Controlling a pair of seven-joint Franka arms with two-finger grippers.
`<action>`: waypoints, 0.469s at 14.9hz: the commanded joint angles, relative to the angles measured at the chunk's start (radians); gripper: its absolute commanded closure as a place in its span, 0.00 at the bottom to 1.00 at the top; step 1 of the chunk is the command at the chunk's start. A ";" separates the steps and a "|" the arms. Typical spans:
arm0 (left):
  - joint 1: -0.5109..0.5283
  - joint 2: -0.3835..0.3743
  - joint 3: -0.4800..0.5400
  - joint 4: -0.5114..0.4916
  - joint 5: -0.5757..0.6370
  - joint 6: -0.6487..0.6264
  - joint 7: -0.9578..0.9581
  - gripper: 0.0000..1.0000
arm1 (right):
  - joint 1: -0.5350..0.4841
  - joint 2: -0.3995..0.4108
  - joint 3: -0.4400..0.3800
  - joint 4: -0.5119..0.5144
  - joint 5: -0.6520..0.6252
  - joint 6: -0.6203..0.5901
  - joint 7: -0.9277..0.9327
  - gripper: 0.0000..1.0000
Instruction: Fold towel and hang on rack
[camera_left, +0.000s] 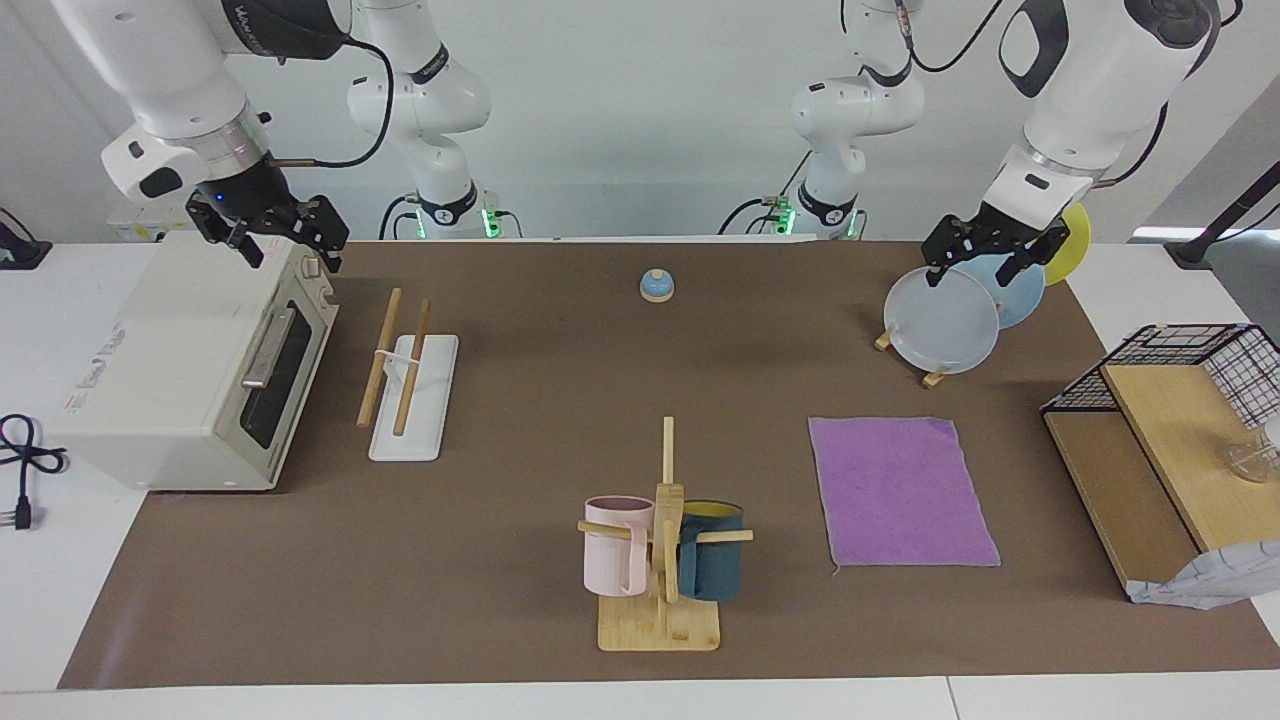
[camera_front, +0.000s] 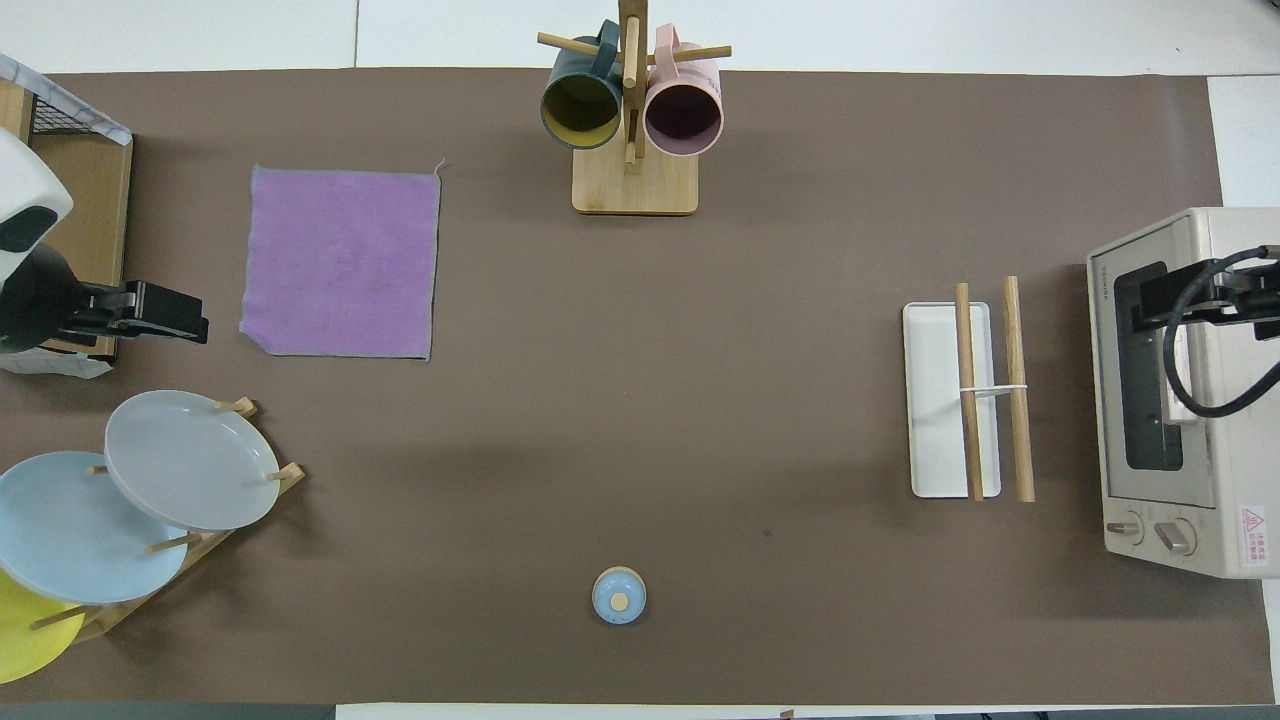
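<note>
Two pincers hang apart and empty: left pincer (camera_left: 985, 258) over plates (camera_left: 942, 320), right pincer (camera_left: 285, 232) over oven (camera_left: 190, 370). Purple towel (camera_left: 900, 492) lies flat, likely light and limp; pinch a corner.

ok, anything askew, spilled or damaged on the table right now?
Mostly fine. The flat purple square towel has one clipped-looking corner and a loose thread at another. The light-wood two-rod rack on its white base stands bare.

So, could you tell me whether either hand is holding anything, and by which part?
Nothing is held: the left hand and right hand are open and empty.
</note>
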 joint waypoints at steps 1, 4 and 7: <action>0.004 0.000 -0.002 0.015 -0.005 -0.021 -0.005 0.00 | -0.007 -0.015 0.003 -0.013 0.022 0.003 -0.014 0.00; 0.005 0.000 -0.002 0.015 -0.005 -0.015 -0.002 0.00 | -0.007 -0.015 0.003 -0.013 0.022 0.003 -0.014 0.00; 0.005 0.000 -0.002 0.015 -0.005 -0.018 -0.002 0.00 | -0.007 -0.015 0.003 -0.013 0.022 0.003 -0.014 0.00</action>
